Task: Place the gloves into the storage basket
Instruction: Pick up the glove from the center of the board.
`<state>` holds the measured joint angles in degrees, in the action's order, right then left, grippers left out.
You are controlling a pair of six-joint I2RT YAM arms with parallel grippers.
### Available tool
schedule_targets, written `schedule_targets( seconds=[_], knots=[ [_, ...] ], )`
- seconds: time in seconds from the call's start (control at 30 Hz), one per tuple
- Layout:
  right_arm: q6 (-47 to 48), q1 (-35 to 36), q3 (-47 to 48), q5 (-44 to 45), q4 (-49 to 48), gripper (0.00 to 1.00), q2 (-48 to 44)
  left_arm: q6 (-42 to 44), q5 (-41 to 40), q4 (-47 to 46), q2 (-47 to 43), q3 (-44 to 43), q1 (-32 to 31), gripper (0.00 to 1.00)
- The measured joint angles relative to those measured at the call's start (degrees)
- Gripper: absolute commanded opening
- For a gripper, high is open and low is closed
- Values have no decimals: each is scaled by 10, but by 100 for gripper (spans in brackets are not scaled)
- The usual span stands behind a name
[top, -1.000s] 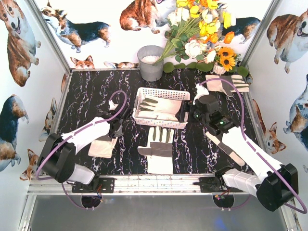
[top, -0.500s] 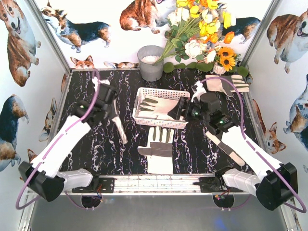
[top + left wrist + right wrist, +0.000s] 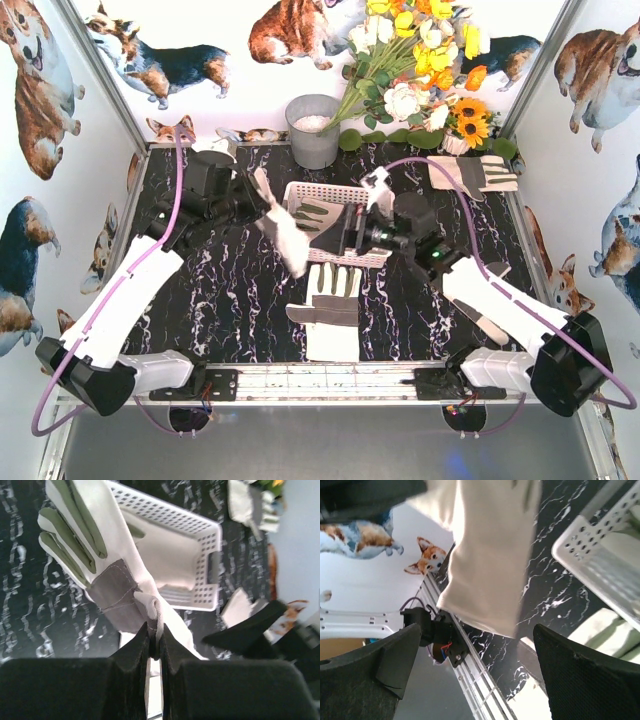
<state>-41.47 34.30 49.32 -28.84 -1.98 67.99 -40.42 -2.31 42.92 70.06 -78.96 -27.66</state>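
Observation:
My left gripper (image 3: 255, 197) is shut on a cream-white glove (image 3: 283, 235) that hangs in the air just left of the white storage basket (image 3: 335, 190). The left wrist view shows the jaws (image 3: 155, 642) pinching the glove (image 3: 95, 555) at its edge, with the basket (image 3: 200, 530) beyond. One glove (image 3: 315, 213) lies inside the basket. My right gripper (image 3: 352, 232) is open and empty over the basket's near right side. In the right wrist view (image 3: 477, 645) the hanging glove (image 3: 490, 555) is ahead of its fingers. Another glove (image 3: 330, 310) lies flat on the table in front of the basket.
A further glove (image 3: 475, 172) lies at the back right corner. A grey metal bucket (image 3: 313, 130) stands behind the basket, with a bunch of flowers (image 3: 420, 70) beside it. Walls close in the table on three sides.
My left arm has lifted a glove off the left of the table and swung it up and right, next to the basket. My right gripper has shifted left over the basket.

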Motion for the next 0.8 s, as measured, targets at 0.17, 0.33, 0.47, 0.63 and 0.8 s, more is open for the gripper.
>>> schedule_targets(
  seconds=[0.17,0.33,0.47,0.63,0.8],
  knots=[
    [68,72,15,64,22,94,0,-47,30,-86,0,23,-1,0],
    [136,88,30,144,54,85,0,-72,45,-135,7,28,-10,0],
    [177,87,41,188,80,72,9,-85,51,-162,11,29,-17,0],
    [206,87,49,200,85,16,23,-97,59,-187,12,37,-24,0],
    [212,87,51,210,94,0,23,-106,59,-209,13,52,-33,0]
  ],
)
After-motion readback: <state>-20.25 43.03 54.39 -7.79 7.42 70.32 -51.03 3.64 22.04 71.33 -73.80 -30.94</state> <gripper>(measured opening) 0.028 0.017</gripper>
